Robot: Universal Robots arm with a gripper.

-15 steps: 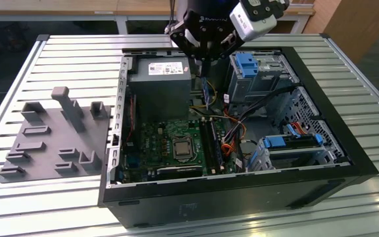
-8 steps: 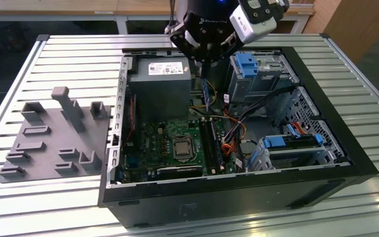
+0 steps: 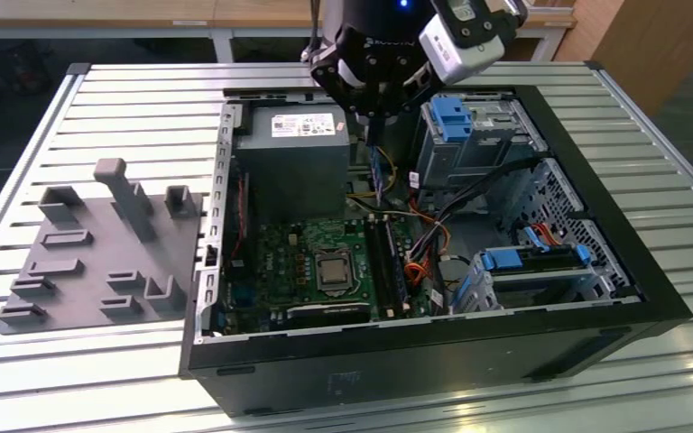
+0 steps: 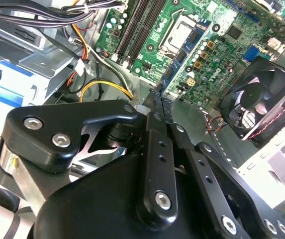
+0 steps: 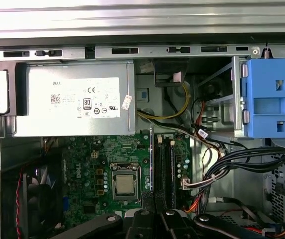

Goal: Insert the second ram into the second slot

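The second ram [image 3: 378,167] is a thin blue board that hangs on edge from my gripper [image 3: 371,122], above the open computer case. In the first wrist view I see the second ram edge-on [image 4: 160,102] [image 5: 151,164], with my gripper [image 4: 157,112] [image 5: 154,216] shut on it between its black fingers [image 4: 154,149]. The dark memory slots [image 5: 165,169] [image 4: 135,30] [image 3: 383,257] lie on the green motherboard beside the processor socket [image 5: 126,184], below the stick. I cannot tell which of them is the second slot.
The case [image 3: 443,347] lies on a slatted metal table. Inside it are a grey power supply [image 3: 292,162] [image 5: 72,104], blue drive brackets [image 3: 455,117] [image 5: 269,97], cable bundles [image 5: 232,159] and a fan [image 4: 261,99]. A grey holder plate [image 3: 94,244] sits at the exterior view's left.
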